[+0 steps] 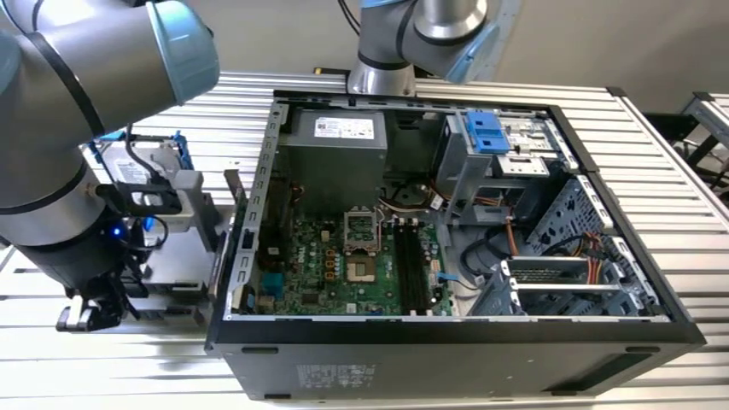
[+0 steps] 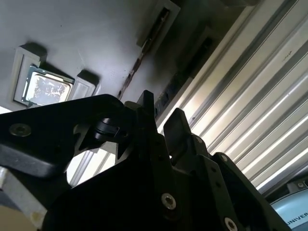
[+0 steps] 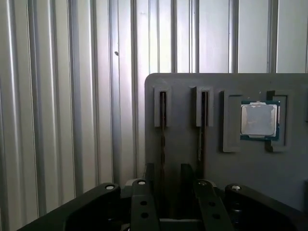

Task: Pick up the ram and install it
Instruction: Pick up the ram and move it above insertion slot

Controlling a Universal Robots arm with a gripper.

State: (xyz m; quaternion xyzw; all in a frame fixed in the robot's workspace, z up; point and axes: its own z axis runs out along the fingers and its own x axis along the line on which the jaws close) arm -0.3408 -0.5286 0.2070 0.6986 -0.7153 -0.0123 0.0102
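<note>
Grey plastic tray (image 3: 183,144) on the ribbed aluminium table (image 3: 57,96), and the gripper (image 3: 167,169) hangs low over it, just outside the open case (image 1: 456,359), on the exterior view's left. Its two black fingers (image 3: 149,174) are spread with a clear gap between them, and nothing is pinched.

The ram (image 3: 162,125) stands on edge in a raised slot of the tray. It's a thin, dark, flat strip, and its long axis runs straight away from the gripper, in line with that gap. In the first wrist view the near end of the strip sits between the fingers, closer to one than the other. Whether that finger touches it, I can't quite tell from here.

A second strip (image 3: 203,125) stands parallel just beside it, outside the fingers. Past that a square processor (image 3: 259,120) with a dull silver lid lies flat in its own pocket.

Over in the case, the long black slots (image 1: 411,265) on the green board lie well apart from the ram, beyond the case wall.
</note>
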